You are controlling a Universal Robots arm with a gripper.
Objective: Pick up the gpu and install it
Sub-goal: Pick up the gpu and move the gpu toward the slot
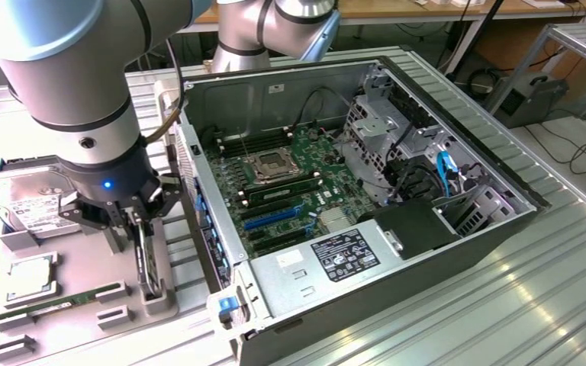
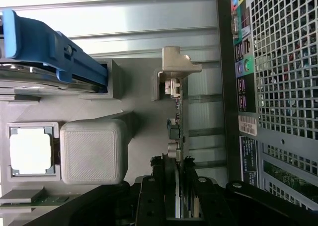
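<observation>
Installation is not yet done: your computer case [image 1: 272, 99] lies open, its blue slots [image 1: 272, 221] bare. Just beside the case, on the grey fixture [image 1: 79, 267], the gpu [image 2: 178, 121] stands on edge, seemingly unlifted. The gripper [image 2: 178, 186] pinches it. Its fingers hide the card's near end.

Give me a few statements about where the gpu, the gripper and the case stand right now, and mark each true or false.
1. The gpu stands on edge in the grey fixture, outside the computer case. True.
2. The gripper is at the hard drive. False: it is at the gpu's upper edge.
3. The case is closed. False: its side is open and the motherboard shows.
4. A green RAM stick lies in the fixture. True.
</observation>
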